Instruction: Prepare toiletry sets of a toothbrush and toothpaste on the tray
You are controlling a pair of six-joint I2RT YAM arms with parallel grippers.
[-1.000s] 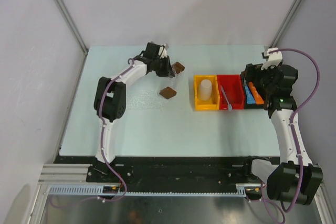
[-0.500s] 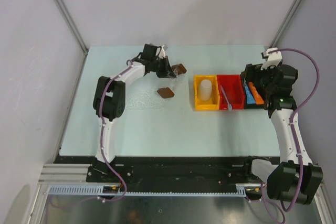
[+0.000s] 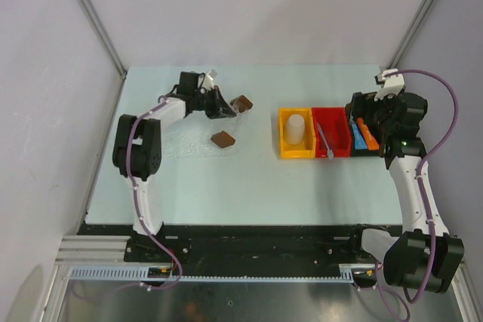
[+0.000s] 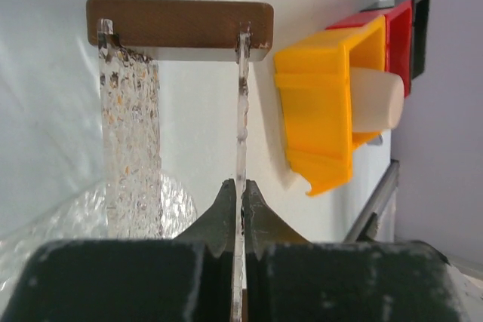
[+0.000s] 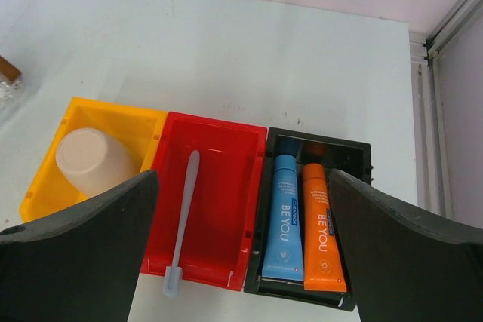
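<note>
Top external view first: the left gripper [image 3: 223, 108] is pinched tight on the clear side wall of the tray [image 3: 223, 139]. The tray is held up above the table [image 3: 249, 186], well to the left of the red bin [image 3: 336, 120]. The toothbrush [image 3: 325, 141] lies inside that red bin. Hard against the bin's left side is the yellow bin [image 3: 284, 135], holding a beige cup [image 3: 296, 129]. On the red bin's right is the black bin [image 3: 367, 151], and the right gripper [image 3: 358, 115] hangs over it with nothing in its fingers.

Left wrist view now: the fingertips [image 4: 226, 209] meet on the thin clear edge of the tray, whose brown end block [image 4: 179, 24] is at the far end. The yellow bin [image 4: 328, 111] and cup [image 4: 373, 99] are off to the right, with the red bin [image 4: 394, 24] just behind them.

Over to the right wrist view: the jaws are spread as wide as they go, gripping nothing. The toothbrush [image 5: 183, 220] lies lengthwise in the red bin [image 5: 226, 137]. In the black bin [image 5: 317, 142] touching the red bin's right wall, the blue toothpaste tube [image 5: 283, 220] and orange toothpaste tube [image 5: 321, 228] lie side by side.
</note>
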